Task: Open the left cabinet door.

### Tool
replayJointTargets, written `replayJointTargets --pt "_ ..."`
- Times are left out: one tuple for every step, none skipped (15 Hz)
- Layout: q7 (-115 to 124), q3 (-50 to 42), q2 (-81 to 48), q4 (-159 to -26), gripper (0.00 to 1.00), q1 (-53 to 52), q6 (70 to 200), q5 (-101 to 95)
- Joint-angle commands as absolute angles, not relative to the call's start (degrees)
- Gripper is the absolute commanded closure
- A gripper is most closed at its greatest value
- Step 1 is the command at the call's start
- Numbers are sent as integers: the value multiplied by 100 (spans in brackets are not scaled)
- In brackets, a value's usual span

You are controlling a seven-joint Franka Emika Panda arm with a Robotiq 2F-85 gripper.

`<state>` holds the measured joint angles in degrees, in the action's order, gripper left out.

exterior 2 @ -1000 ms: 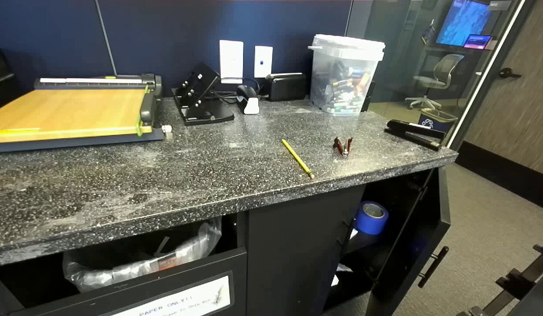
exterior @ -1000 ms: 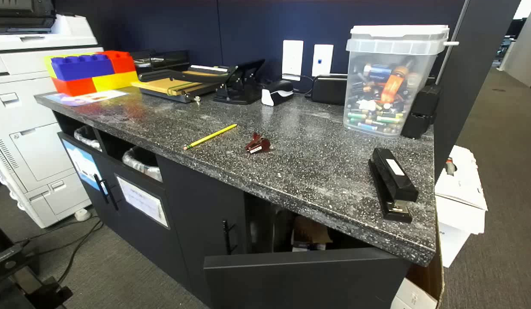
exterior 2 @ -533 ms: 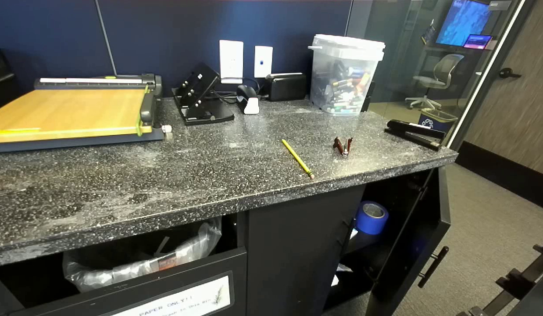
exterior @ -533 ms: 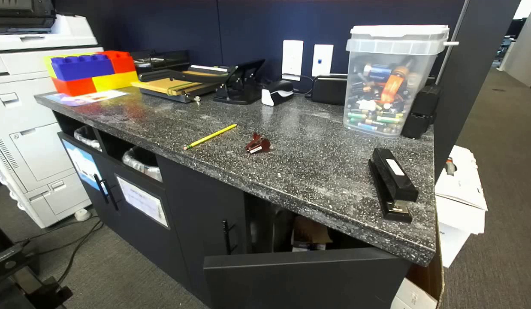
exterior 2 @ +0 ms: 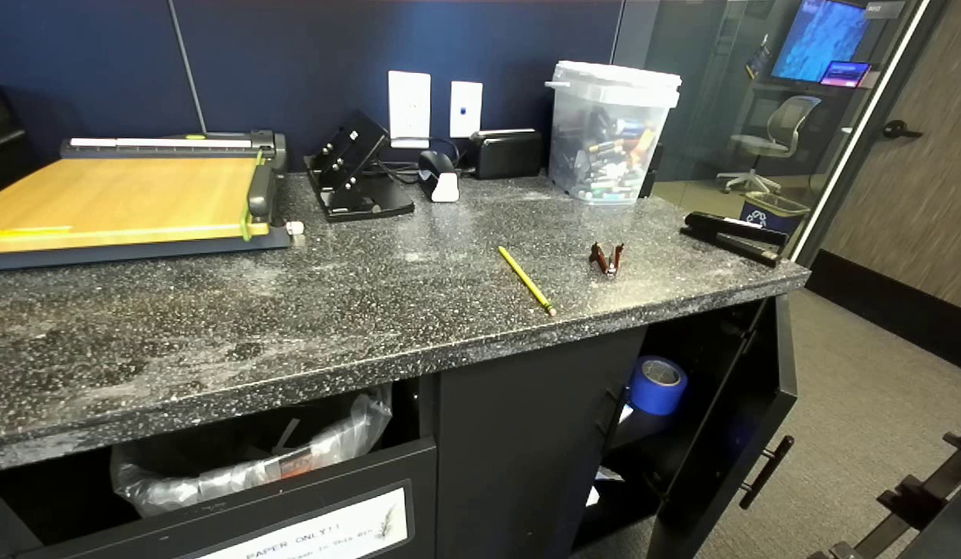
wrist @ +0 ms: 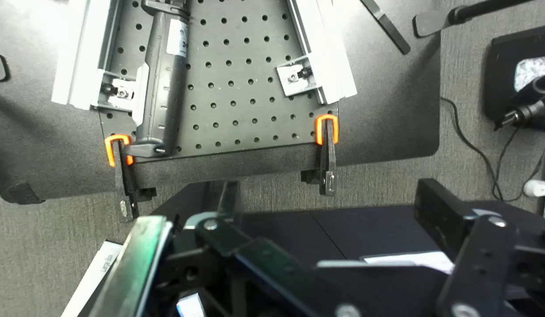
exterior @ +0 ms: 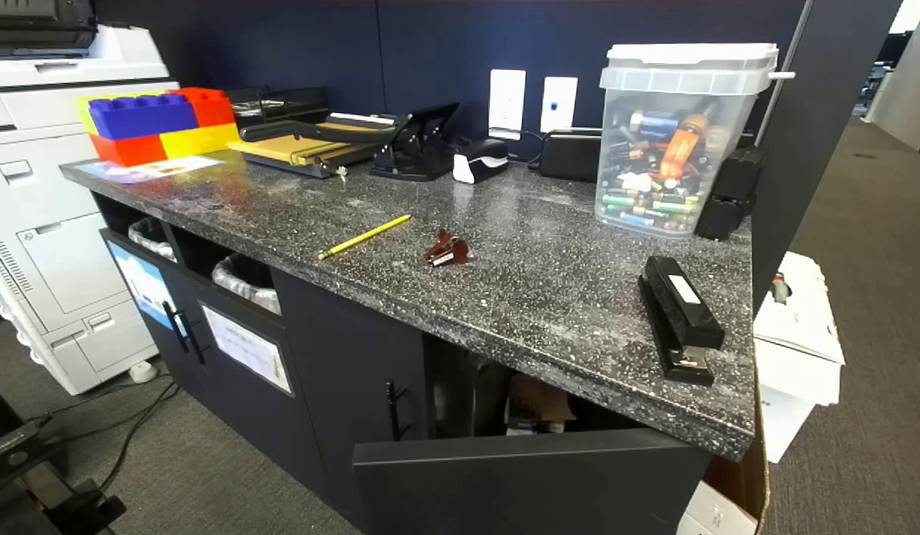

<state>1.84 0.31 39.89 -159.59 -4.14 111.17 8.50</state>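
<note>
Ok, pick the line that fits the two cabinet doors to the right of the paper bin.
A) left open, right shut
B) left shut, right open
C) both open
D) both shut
B: in an exterior view the left door sits closed, while the right door stands swung out, baring a blue tape roll inside.

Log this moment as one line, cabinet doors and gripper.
Left cabinet door: shut; right cabinet door: swung open; gripper: open, empty; task: not yet done
</note>
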Motion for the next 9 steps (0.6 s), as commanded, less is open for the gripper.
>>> replayJointTargets --pt "808 537 3356 -15953 0 -492 12016 1074" --pt "980 665 3093 -15934 0 -507 12283 1095" --pt "1124 776 2784 -15868 0 -516 12544 1086" --pt "1260 873 2451 -15800 0 -524 12794 1050" --pt "1381 939 2111 -15746 0 -521 13089 1014" --pt "1480 988 1692 -15655 0 -471 13423 922" --pt "1578 1023 1347 -15531 0 -432 13662 829" --pt "1653 1014 994 -15375 0 -389 13870 733" --pt "1742 997 640 -15205 0 -374 14058 646"
